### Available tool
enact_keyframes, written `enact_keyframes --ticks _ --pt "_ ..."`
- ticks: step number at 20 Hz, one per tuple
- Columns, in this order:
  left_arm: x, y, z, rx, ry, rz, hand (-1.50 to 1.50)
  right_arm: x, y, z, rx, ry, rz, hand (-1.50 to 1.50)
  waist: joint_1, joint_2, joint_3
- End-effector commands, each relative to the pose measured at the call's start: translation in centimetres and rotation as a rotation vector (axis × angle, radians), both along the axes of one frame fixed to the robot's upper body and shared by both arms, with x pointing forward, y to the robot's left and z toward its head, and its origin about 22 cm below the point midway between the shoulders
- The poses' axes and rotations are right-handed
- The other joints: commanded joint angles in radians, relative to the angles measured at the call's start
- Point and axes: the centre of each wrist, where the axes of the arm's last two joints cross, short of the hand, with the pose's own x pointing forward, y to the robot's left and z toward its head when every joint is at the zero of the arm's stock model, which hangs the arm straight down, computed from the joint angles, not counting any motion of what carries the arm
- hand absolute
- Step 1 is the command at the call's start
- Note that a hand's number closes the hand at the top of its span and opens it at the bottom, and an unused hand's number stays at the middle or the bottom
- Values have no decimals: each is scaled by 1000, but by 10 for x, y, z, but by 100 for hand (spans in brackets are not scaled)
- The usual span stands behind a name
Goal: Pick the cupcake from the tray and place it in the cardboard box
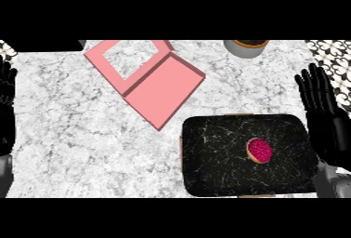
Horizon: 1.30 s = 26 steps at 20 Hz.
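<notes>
while cupcake on tray: both hands released, left hand, right hand; no legible writing

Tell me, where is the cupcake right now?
In the head view, the cupcake sits on the black tray, toward its right side, close to the robot's open right hand.

No text, label or number can be read — anywhere.

Cupcake on tray at counter's near right; cardboard box behind-left, apart.
</notes>
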Motion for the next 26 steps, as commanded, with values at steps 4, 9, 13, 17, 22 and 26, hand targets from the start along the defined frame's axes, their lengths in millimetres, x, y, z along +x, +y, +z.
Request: enact_keyframes --ticks 4,9,13,17,22,26 --pt "-7 27 -42 78 273 95 0 2 -14 -21 -29 220 350 -150 48 13 18" --pt "-21 29 -70 73 445 104 0 4 -39 32 -750 57 466 -150 51 14 16" --pt "-22 34 -77 77 513 99 0 -19 -87 -66 -278 183 562 -150 55 17 23" --pt "-7 25 -83 84 512 121 0 -7 -118 -75 -203 104 661 -150 55 14 22" --pt "1 39 -71 109 505 94 0 19 -134 -50 -561 -3 602 -150 70 10 20" --pt "5 32 -70 101 516 106 0 36 -127 -29 -862 47 680 -150 77 8 18"
